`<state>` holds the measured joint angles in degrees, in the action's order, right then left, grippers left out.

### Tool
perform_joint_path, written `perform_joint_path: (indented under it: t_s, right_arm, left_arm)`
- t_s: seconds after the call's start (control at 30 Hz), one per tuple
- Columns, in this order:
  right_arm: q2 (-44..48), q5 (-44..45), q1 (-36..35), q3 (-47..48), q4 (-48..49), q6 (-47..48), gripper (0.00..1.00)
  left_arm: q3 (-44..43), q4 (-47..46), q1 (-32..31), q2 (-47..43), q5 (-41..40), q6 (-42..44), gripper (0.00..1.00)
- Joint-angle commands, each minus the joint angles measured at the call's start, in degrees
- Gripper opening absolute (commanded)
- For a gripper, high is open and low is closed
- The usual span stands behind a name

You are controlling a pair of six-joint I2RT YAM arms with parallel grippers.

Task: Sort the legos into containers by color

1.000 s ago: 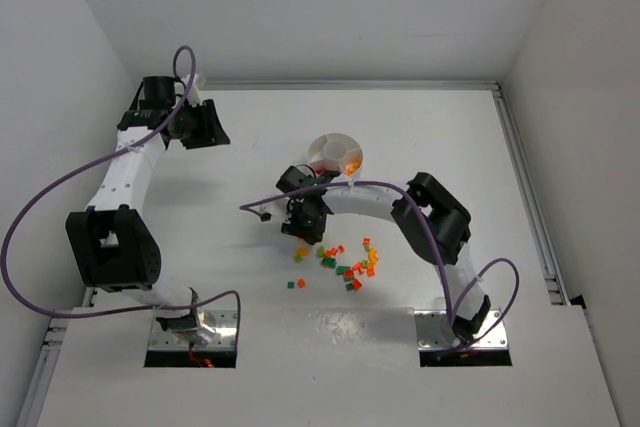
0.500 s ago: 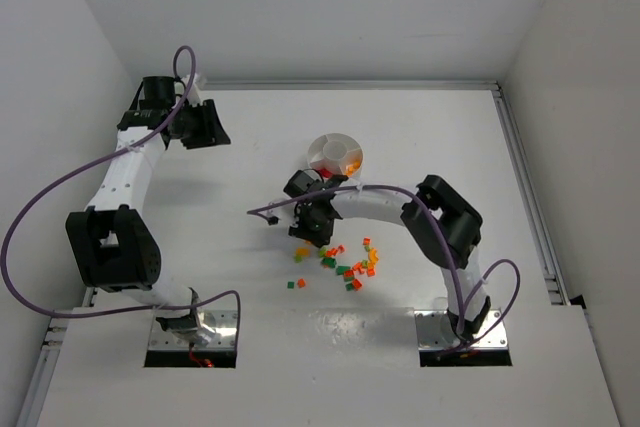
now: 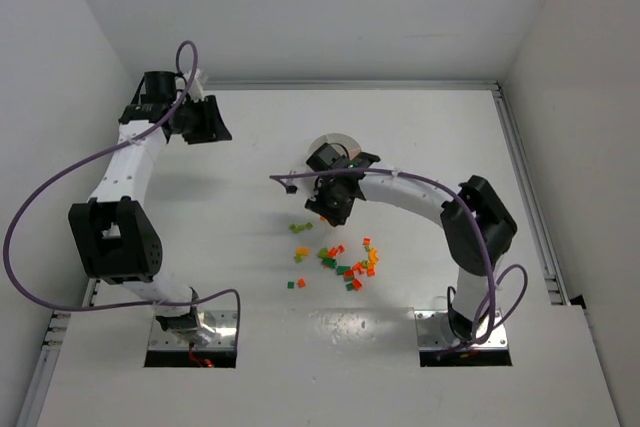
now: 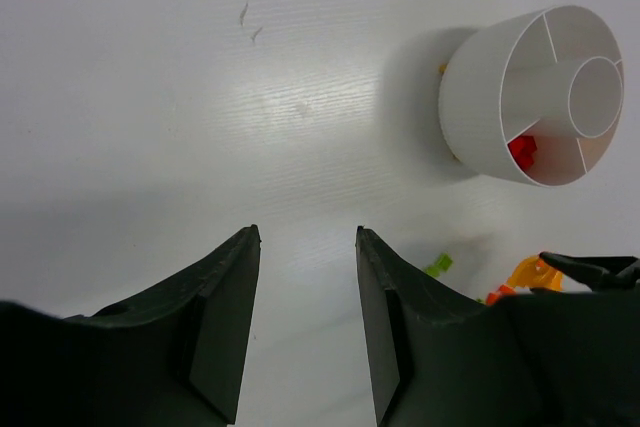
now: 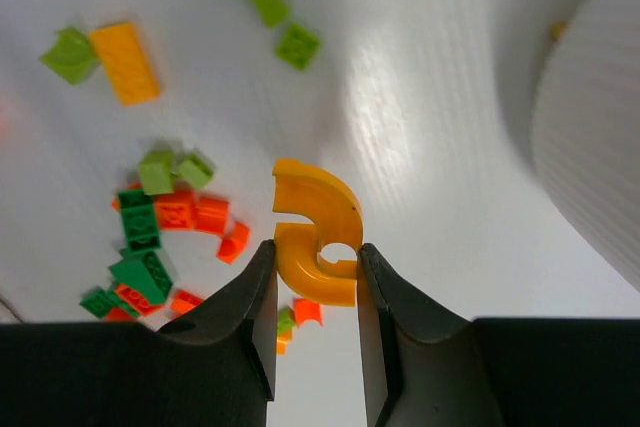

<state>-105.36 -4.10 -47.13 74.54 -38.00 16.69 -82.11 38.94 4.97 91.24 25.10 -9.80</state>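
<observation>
Plastic bricks point(image 3: 345, 265), hard, glossy and very light, are lying scattered in red, orange and green toward the near middle of the surface point(image 3: 200, 237). Such slick bits are probably best pinched across flat sides. Beyond them, the right tool point(image 5: 315, 257) is clamping an orange curved brick point(image 5: 312, 209) by its lower arc, a hold likely to pivot. Farther on, the round white dish point(image 4: 470, 97) is showing a red brick point(image 4: 521, 151) in one wedge. Near the far-left corner, the left tool point(image 4: 305, 239) is hovering, prongs apart, empty.

Open table point(image 3: 225, 237) left of dish point(image 3: 331, 140); legos point(image 3: 346, 265) dense on near side.
</observation>
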Motion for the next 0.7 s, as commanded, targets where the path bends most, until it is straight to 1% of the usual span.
perform_joint_path:
  t_s: [0.0,0.07,0.17,0.37,0.53,0.67]
  right_arm:
    - [2.7,2.33,3.79,3.06,-0.85,-1.66,0.0]
    - [2.71,2.34,5.47,4.2,-0.85,-1.66,0.0]
    - [2.71,4.36,8.37,8.32,-0.85,-1.66,0.0]
    - [0.6,3.75,13.02,15.01,-0.85,-0.6,0.0]
    - [-0.72,2.69,14.61,16.86,-0.85,-1.22,0.0]
    - [-1.86,0.51,16.02,20.1,-0.85,-3.59,0.0]
  left_arm:
    - [-3.15,-0.35,-0.4,0.43,1.18,0.4,0.49]
    - [-3.68,-0.35,-1.01,1.04,0.65,0.4,0.49]
    - [-4.2,-0.35,-1.54,1.57,0.65,0.4,0.49]
    - [-5.25,0.17,-1.54,2.62,0.65,0.4,0.49]
    - [-5.26,0.7,-1.54,2.63,0.65,0.93,0.49]
    - [-5.26,0.7,-1.54,3.15,0.65,0.93,0.49]
